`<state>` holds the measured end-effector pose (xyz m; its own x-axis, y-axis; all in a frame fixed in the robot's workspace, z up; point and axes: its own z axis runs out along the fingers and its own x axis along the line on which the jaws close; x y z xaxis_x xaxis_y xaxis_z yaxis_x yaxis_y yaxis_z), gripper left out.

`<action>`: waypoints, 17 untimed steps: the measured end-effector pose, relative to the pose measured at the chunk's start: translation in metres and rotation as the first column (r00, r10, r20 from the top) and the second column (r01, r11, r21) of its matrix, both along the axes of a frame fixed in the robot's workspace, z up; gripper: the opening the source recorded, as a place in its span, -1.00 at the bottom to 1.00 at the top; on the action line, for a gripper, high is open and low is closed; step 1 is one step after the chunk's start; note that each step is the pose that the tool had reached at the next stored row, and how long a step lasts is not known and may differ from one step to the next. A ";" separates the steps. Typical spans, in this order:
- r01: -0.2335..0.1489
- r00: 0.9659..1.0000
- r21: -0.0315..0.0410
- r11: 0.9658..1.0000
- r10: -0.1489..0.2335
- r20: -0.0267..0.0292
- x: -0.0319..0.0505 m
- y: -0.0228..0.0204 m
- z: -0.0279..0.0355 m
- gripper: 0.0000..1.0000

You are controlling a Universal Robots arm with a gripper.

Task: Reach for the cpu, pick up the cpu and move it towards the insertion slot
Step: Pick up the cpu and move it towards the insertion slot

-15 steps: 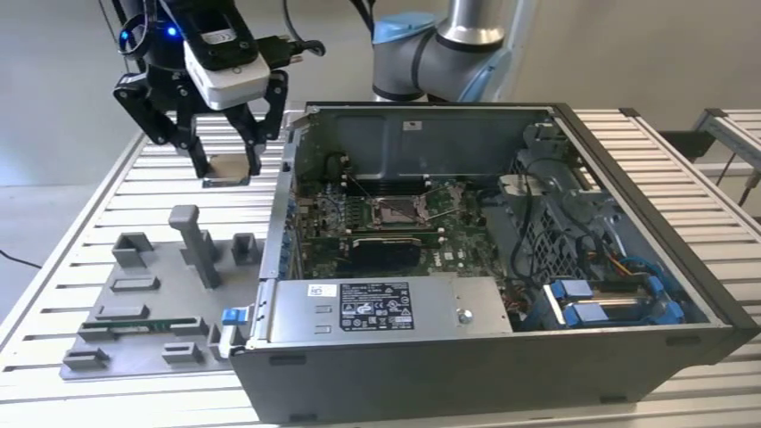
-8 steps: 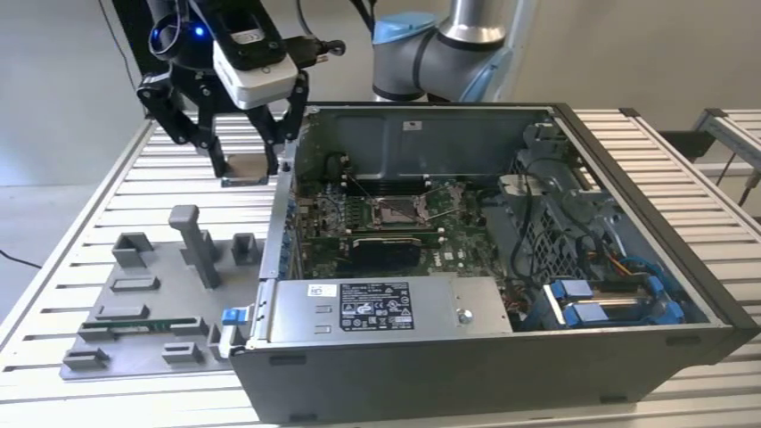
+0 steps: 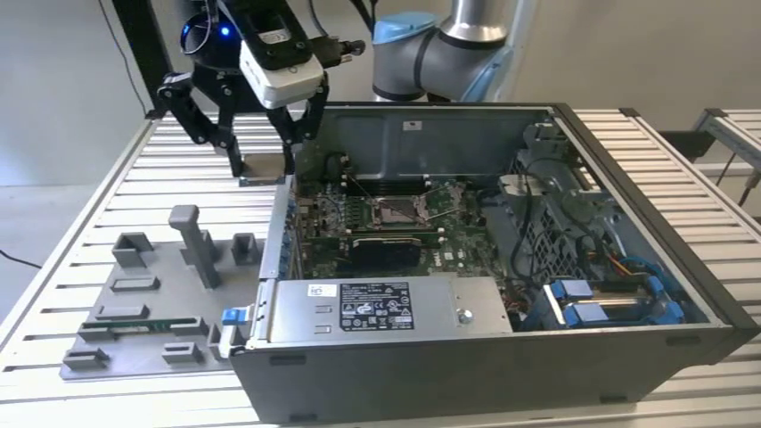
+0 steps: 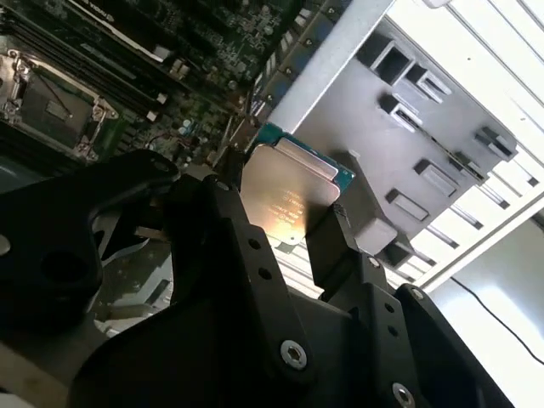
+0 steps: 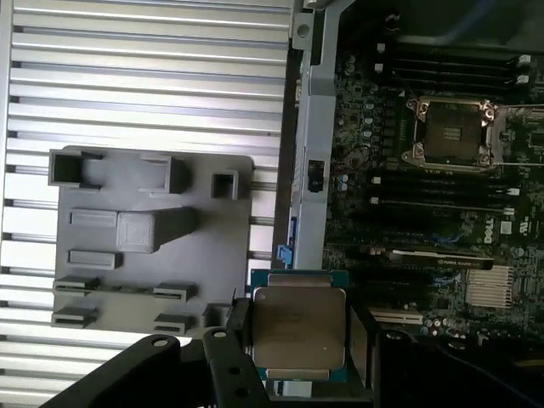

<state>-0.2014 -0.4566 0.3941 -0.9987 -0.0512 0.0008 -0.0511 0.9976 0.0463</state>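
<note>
Up beside the case wall (image 5: 310, 127), the cpu (image 5: 297, 327) hangs flat, pinched by two opposite edges in the gripper (image 3: 264, 168), whose jaws are closed on it. With so little edge held, it could twist, slip, or clip that wall short of the insertion slot (image 5: 450, 132).

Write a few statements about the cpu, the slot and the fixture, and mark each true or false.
1. The hand grips the cpu. True.
2. The cpu sits in the slot. False: the slot is empty, and the cpu is held apart from it.
3. The grey fixture lies on the slatted table, outside the case. True.
4. The case is closed. False: its side is open and the board shows.
</note>
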 end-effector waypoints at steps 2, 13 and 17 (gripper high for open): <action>0.000 1.000 0.000 1.000 0.000 0.000 0.0046 0.0000 -0.0001 -1.00; 0.000 1.000 0.000 1.000 0.000 0.000 0.0290 0.0000 0.0000 -1.00; 0.000 1.000 0.000 1.000 0.000 0.000 0.0367 0.0000 0.0000 -1.00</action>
